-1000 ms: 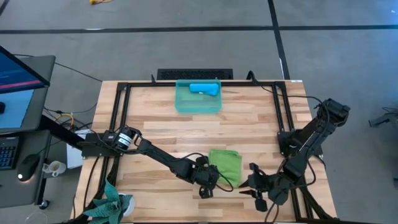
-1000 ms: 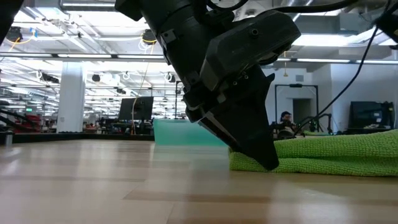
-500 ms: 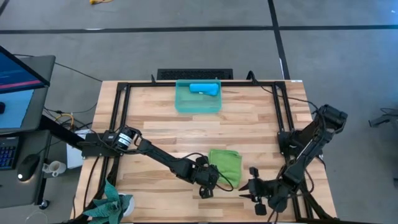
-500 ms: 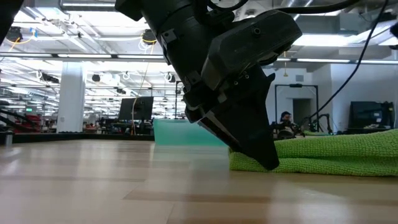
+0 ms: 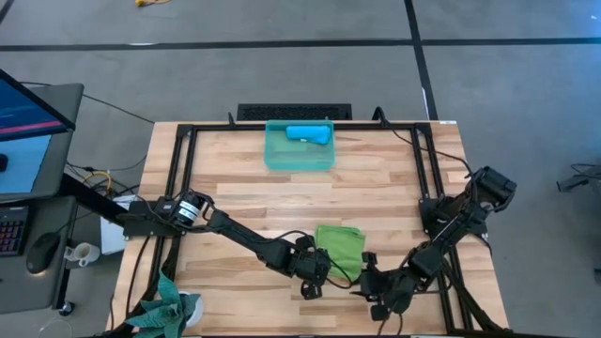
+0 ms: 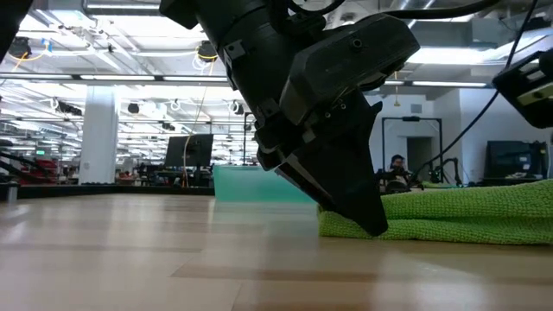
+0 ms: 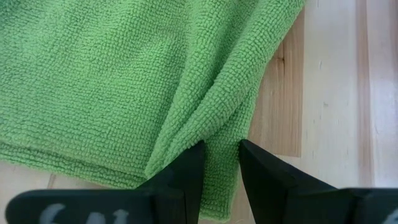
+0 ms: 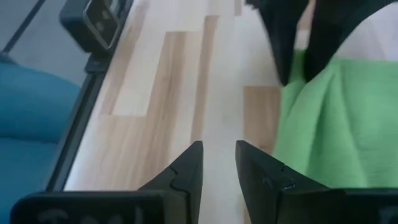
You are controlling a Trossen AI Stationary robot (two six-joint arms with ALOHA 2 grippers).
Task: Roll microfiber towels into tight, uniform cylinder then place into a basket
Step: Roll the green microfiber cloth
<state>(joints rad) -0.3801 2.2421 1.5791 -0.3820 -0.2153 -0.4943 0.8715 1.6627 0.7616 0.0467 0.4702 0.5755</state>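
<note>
The lime green towel (image 5: 340, 246) lies folded on the table's near middle. My left gripper (image 7: 219, 167) is shut on a raised fold at the towel's near left edge (image 6: 346, 226). To the right of the towel's near edge, my right gripper (image 8: 217, 163) stands a little open above bare wood, with nothing between its fingers. The sky-blue towel (image 5: 308, 134) lies rolled inside the teal basket (image 5: 274, 155) at the far middle of the table. My left gripper pinches a raised ridge of the green towel (image 7: 217, 140) between its two fingers, close to the towel's near left edge. The fingers (image 6: 373, 223) slant down from the table's left side. The towel stays on the table, puckered toward the fingers.
A black metal frame (image 5: 184, 160) runs around the table top. Bare wood lies between the basket and the green towel. A green leafy thing (image 5: 169, 305) sits at the near left corner. A desk with a monitor (image 5: 28, 113) stands left of the table.
My right gripper has come down and moved toward the table's left, toward the green towel's near right side, rolling slightly. My left gripper and the towel have kept still.
</note>
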